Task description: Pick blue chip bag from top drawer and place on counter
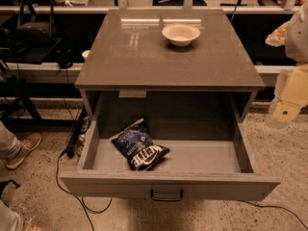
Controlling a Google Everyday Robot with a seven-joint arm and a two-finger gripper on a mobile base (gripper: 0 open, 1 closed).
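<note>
The blue chip bag [138, 149] lies flat in the left half of the open top drawer [168, 186], white lettering up. The drawer is pulled fully out, its dark pull handle [166, 196] at the front centre. The glossy grey-brown counter [144, 57] lies above and behind it. My arm shows at the right edge as pale cream and white segments; the gripper [284, 113] end hangs to the right of the cabinet, well apart from the bag and drawer, holding nothing that shows.
A white bowl [180, 34] stands on the counter at the back centre. A long pale shelf [57, 8] with clutter runs behind. Cables [72, 186] trail on the floor at left. A person's shoe [24, 149] is at the left edge.
</note>
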